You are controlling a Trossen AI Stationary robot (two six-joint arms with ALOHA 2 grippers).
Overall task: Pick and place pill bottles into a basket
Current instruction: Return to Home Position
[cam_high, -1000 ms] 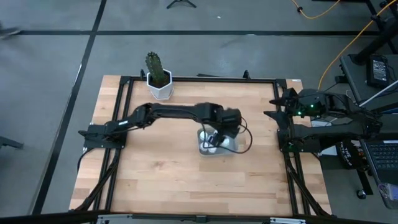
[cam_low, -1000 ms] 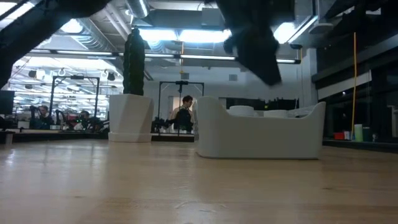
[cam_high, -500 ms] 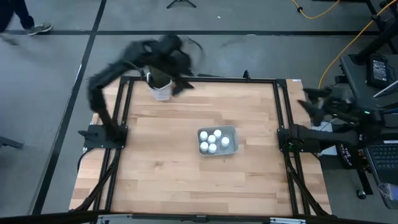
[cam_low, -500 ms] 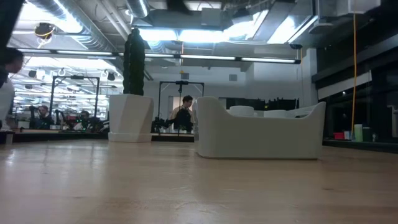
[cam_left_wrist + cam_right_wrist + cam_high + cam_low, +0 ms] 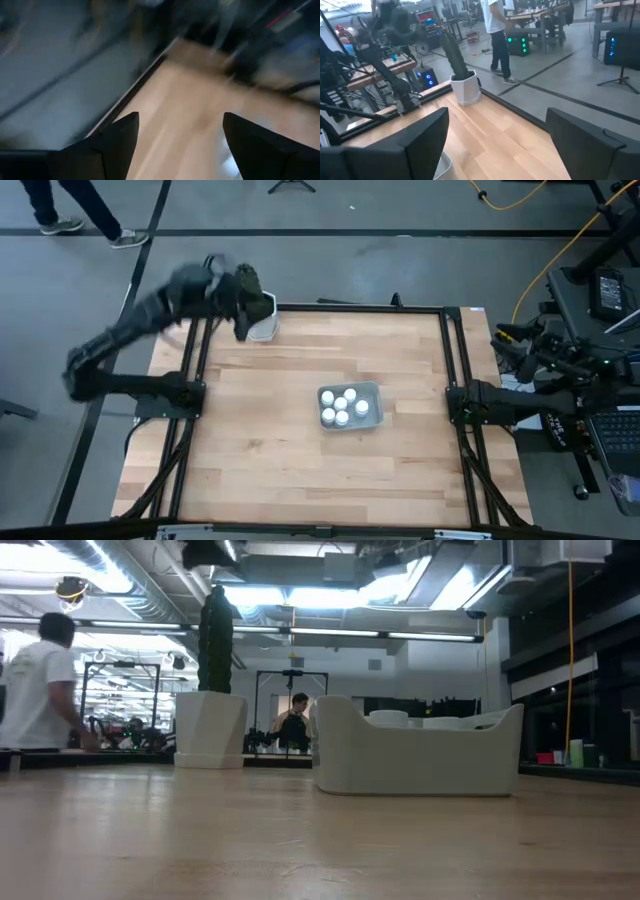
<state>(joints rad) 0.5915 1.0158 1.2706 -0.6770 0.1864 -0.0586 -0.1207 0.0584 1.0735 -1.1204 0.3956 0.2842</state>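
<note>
Left gripper, fingers spread and empty, hangs by the pot; bottles sit in the basket, so you only need to fold it home, as with the right gripper, likewise spread, at the table's right edge.

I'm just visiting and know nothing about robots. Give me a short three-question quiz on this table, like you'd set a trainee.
1. True or false: the pill bottles stand inside the basket.
2. Pick one: what else stands on the table? A. a cactus in a white pot B. a lamp C. a mug
3. Short answer: what do the left gripper and the right gripper hold?

Key: 1 true. 2 A. 3 nothing; both are open and empty.
</note>
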